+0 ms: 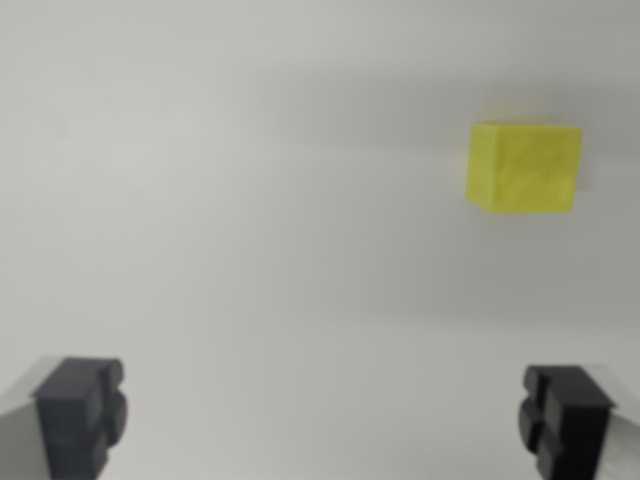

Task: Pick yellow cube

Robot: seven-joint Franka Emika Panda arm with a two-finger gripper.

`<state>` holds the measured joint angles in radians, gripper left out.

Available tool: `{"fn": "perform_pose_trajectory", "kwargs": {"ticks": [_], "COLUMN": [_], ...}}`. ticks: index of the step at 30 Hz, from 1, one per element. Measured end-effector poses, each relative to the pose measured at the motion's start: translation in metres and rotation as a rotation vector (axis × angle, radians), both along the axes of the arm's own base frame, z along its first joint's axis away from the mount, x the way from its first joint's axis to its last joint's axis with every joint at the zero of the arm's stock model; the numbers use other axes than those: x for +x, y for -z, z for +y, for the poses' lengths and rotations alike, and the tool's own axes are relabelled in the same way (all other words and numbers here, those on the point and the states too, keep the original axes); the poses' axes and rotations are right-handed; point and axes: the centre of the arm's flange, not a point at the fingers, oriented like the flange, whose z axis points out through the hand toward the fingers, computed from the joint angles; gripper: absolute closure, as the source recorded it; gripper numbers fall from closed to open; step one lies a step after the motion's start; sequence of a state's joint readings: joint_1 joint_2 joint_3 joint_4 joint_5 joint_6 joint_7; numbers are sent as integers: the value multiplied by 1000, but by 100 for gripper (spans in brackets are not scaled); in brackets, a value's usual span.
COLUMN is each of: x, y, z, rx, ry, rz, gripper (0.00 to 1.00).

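A yellow cube (524, 167) rests on a plain white surface in the upper right of the wrist view. My gripper (322, 418) is open, its two black fingertips (80, 412) showing at the bottom left and bottom right corners. Nothing lies between them. The cube sits well above the fingertips in the picture, roughly in line with the right one, and apart from both.
The white surface (260, 220) fills the whole view, with no other object on it.
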<state>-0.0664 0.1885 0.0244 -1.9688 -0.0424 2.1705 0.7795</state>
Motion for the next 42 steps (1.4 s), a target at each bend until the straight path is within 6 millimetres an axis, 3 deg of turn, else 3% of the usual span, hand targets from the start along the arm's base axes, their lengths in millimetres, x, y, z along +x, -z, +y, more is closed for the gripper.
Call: {"fn": "perform_pose_trajectory", "kwargs": {"ticks": [42], "x": [7], "y": [106], "z": [-67], "rx": [15], "ry": [-27], "rz": [8], "gripper": [0]}}
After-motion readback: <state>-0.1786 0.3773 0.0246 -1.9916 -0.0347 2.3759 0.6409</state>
